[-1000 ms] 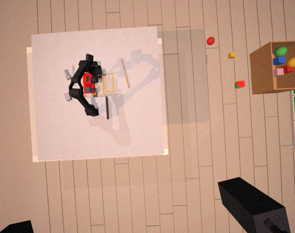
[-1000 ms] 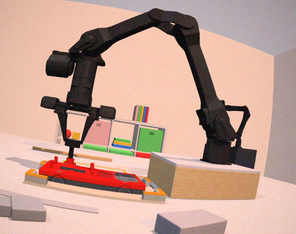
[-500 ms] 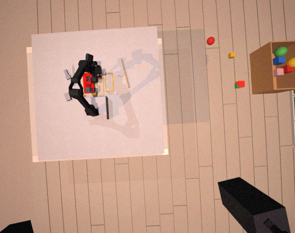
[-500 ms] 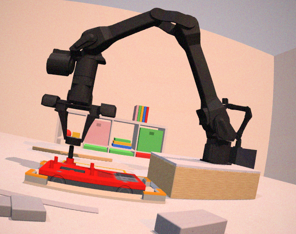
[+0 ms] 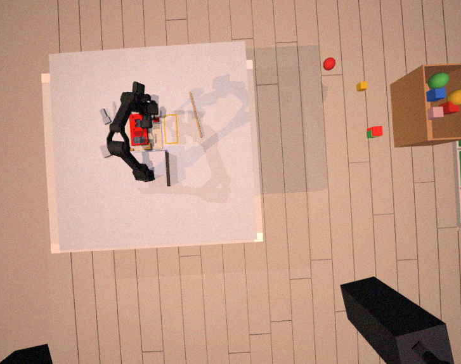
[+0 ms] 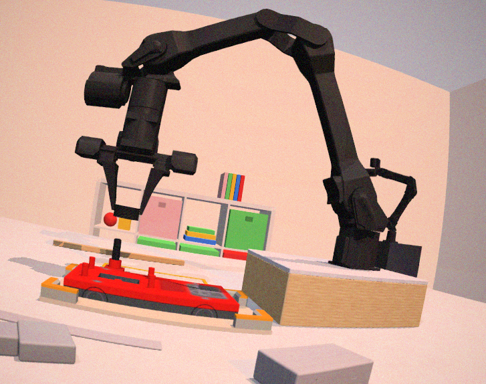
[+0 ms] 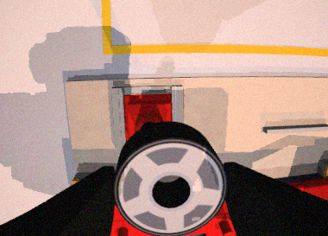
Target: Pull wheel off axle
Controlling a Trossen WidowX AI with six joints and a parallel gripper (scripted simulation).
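Observation:
My gripper [image 6: 126,211] [image 7: 169,175] is shut on the black wheel [image 6: 126,212] [image 7: 134,190], whose pale spoked hub faces the wrist camera. The wheel hangs level, a small gap above the top of the black upright axle [image 6: 116,249], clear of it in the exterior view. The axle stands on a red car body [image 5: 138,134] [image 6: 152,294]. The marked area, a yellow outline [image 5: 177,129] [image 6: 168,273] [image 7: 207,48], lies on the table beside the car's base board. In the top view the arm hides the wheel and fingertips.
Red pegs [image 6: 151,276] stand on the car, which sits between grey and orange corner blocks [image 6: 253,318]. A wooden strip [image 5: 196,115] [image 6: 119,252] lies beyond the marked area. Grey blocks [image 6: 313,365] lie on the near side. The arm's wood-sided base box [image 6: 350,303] stands at the car's end.

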